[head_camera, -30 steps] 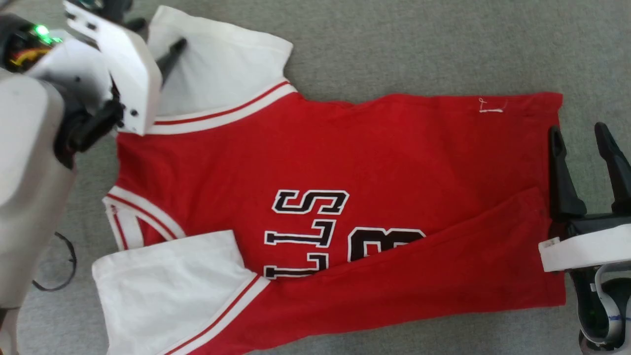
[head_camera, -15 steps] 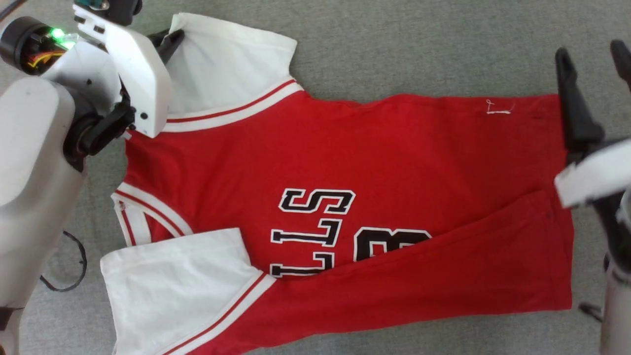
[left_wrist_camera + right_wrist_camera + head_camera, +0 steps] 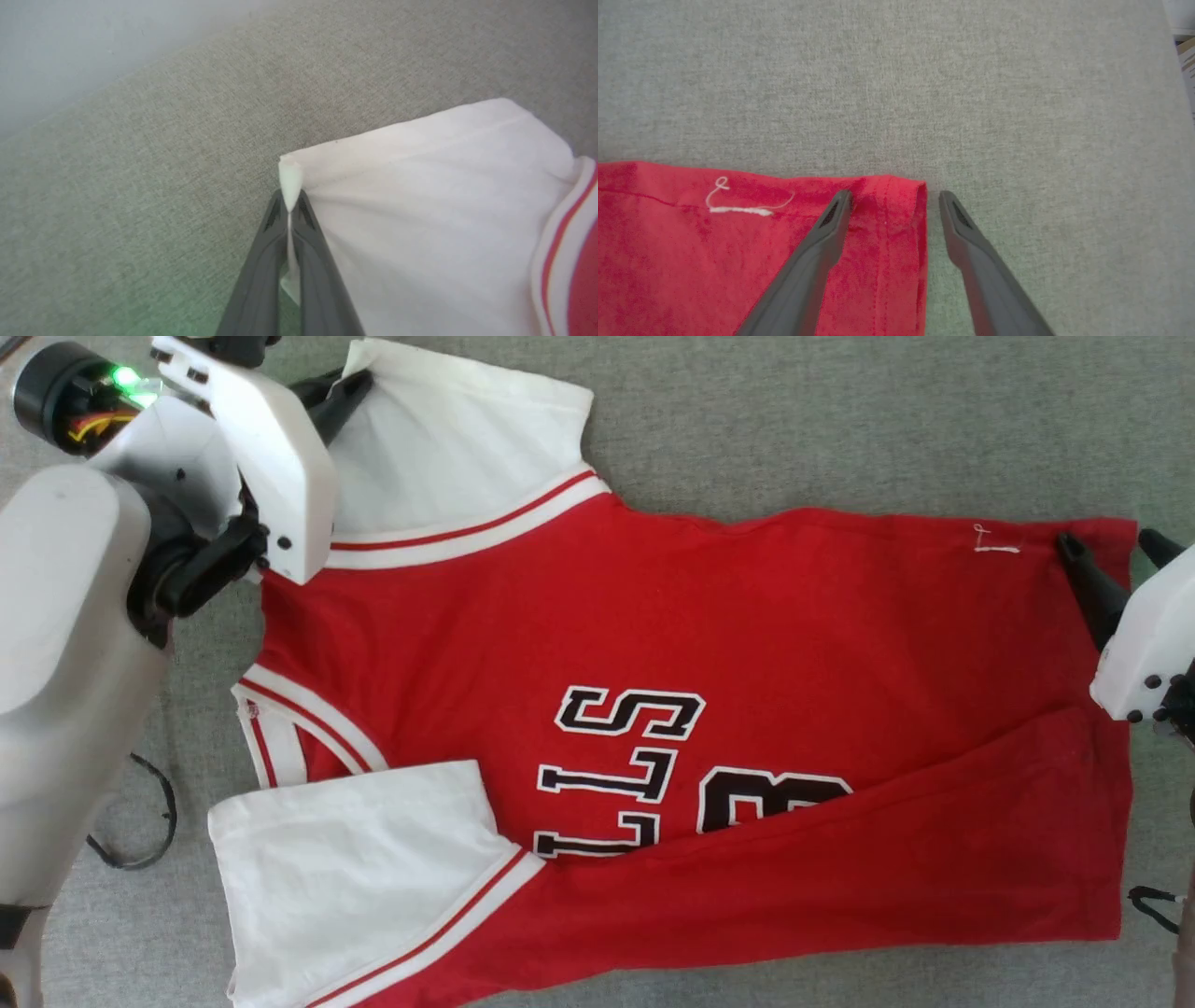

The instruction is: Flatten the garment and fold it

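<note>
The shirt [image 3: 653, 644] lies chest up on the grey surface [image 3: 840, 420], with its hem [image 3: 1116, 728] toward 3 o'clock in the head view. The left gripper [image 3: 289, 201] is closed on the corner of the far sleeve [image 3: 448, 448] at 11 o'clock, and a small white tip of cloth sticks out past the fingertips. The right gripper [image 3: 894, 198] stands open at 3 o'clock, one finger over the hem corner and the other over the surface. I cannot tell if it touches. A red fold [image 3: 840, 877] covers the lower part of the lettering [image 3: 635, 747]. The left arm [image 3: 65, 663] hides one shoulder. The near sleeve [image 3: 355, 868] is cut off at 7 o'clock.
</note>
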